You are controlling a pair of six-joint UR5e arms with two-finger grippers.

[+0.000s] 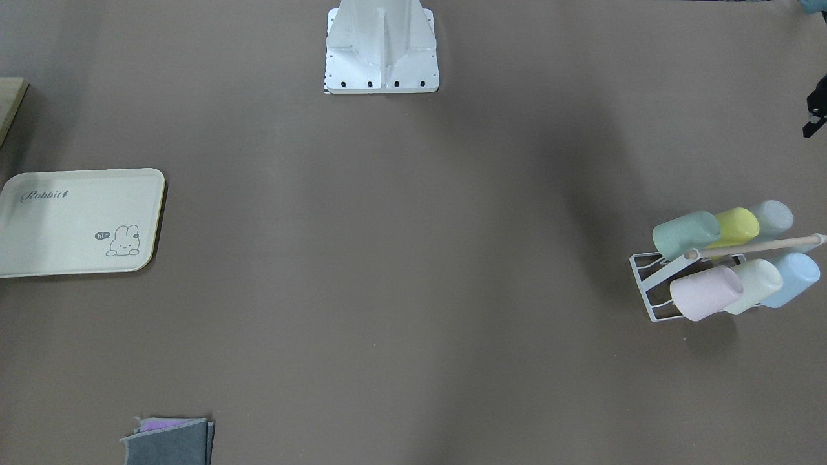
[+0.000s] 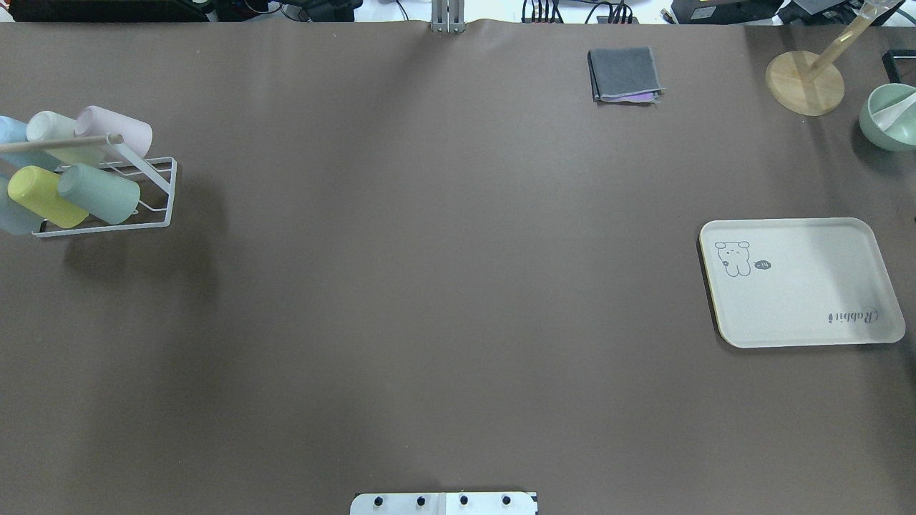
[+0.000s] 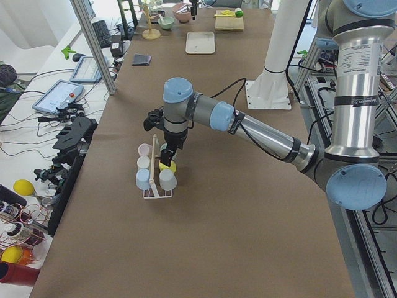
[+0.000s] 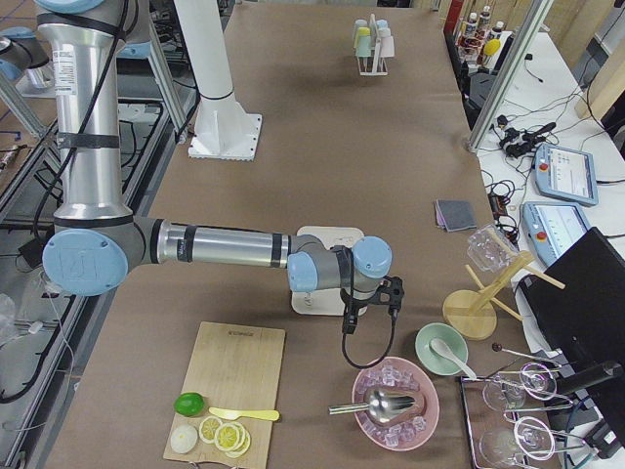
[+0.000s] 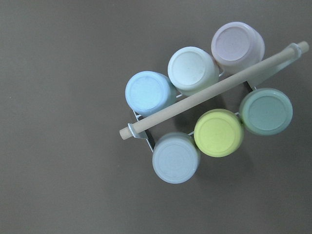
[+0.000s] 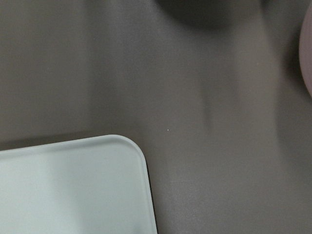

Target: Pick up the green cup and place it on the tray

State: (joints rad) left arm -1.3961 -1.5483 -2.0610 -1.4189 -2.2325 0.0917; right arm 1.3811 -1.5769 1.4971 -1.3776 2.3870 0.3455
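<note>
Wooden rod just beside green cup; tray edge-cropped; left pincer, right pincer: wide open.

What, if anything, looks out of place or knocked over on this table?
Nothing stands out. The green cup sits tilted with the other cups on the white rack, evidently as the rack holds them. The tray lies flat, the folded grey cloth is tidy, and nothing is spilled.
</note>
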